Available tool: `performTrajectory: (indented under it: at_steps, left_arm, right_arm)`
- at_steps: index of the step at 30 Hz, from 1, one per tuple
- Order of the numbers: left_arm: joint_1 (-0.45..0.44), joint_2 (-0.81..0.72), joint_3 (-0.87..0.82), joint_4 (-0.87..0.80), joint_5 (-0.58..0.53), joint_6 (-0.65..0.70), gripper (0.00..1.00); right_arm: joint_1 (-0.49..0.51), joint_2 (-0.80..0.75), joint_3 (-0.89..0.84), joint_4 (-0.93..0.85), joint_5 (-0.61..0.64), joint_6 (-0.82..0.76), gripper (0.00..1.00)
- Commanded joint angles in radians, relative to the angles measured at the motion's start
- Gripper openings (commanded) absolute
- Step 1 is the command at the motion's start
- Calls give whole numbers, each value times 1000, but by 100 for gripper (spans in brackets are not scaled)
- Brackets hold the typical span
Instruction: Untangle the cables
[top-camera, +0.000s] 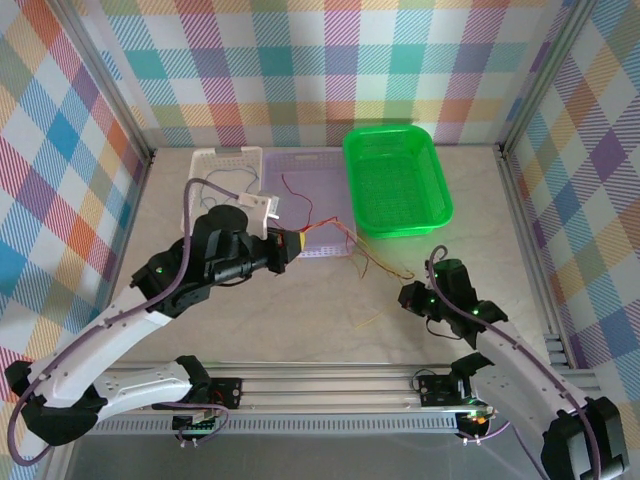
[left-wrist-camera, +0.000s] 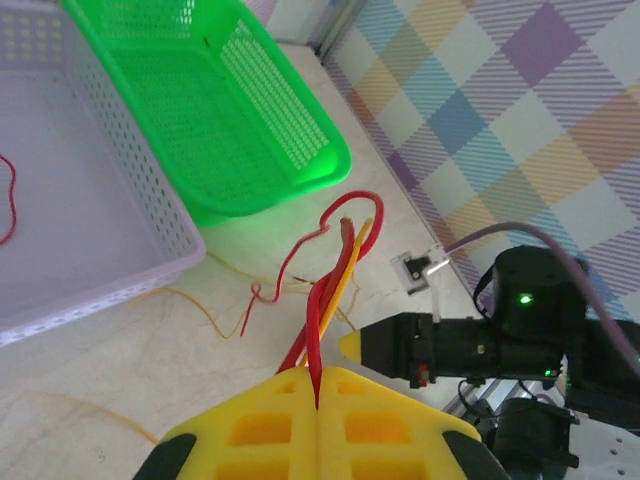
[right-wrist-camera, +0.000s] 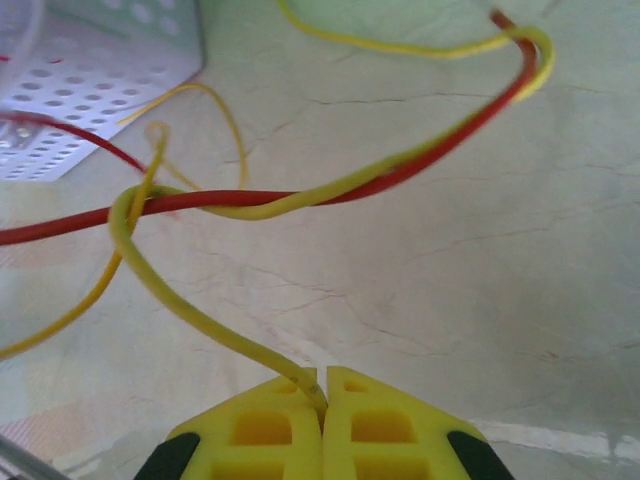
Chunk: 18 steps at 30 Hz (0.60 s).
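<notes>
Top external: both jaws shut on cables (top-camera: 390, 270)

Right jaws pinch a yellow cable (right-wrist-camera: 190, 310); left jaws pinch a red cable (left-wrist-camera: 318, 320). Between them the tangle stretches over the worktop (top-camera: 300, 320), just before the lilac tray (top-camera: 325, 170) and green basket (top-camera: 395, 185). Another red cable (top-camera: 297, 203) lies inside the tray.

No lettering, brand or number can be read anywhere: not on the green basket (top-camera: 398, 185), the lavender tray (top-camera: 322, 172) beside it, or the checked walls (top-camera: 330, 60) behind it.
</notes>
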Motion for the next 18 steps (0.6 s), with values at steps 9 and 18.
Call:
performTrajectory:
  at_steps: [9, 18]
  left_arm:
    - [58, -11, 276, -316, -147, 146, 0]
    - [66, -35, 313, -339, -93, 169, 0]
  right_arm:
    - [-148, 45, -46, -59, -37, 39, 0]
    - [-170, -16, -18, -62, -99, -5, 0]
